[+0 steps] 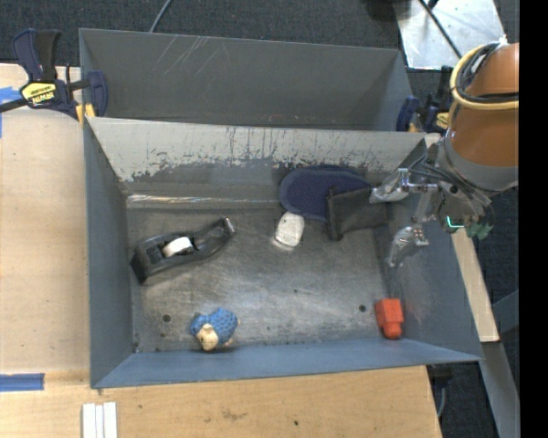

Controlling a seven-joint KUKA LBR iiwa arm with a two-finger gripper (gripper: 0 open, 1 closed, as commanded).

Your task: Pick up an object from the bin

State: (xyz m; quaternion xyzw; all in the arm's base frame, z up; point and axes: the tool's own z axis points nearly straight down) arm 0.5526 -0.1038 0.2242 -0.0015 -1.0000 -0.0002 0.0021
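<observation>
Start at the left of the bin (247, 80). A black tape dispenser (178, 245) lies flat on the floor there, and a small blue and yellow toy (212, 328) sits near the front wall. Both are well apart from the arm, so leave them.

In the middle there is a small white lump (289, 231). Behind it, against the far wall, a dark blue disc (312, 186) lies flat. It looks too low to pinch cleanly.

Right of the disc, and overlapping its edge, is a black block (350, 213). Further right and nearer the front, an orange-red block (389, 318) stands alone on bare floor.

The gripper (398, 219) hangs at the right side, just beside the black block. Its fingers are spread apart with nothing between them.

You have two fair candidates:
- **Black block:** it is the closest, but it touches the disc. If you choose it, set the fingers across its narrow sides and come straight down, so you don't push it further over the disc.
- **Orange-red block:** it is probably the easier pick, being small and isolated, though close to the right wall. Centre over it before you descend.
</observation>
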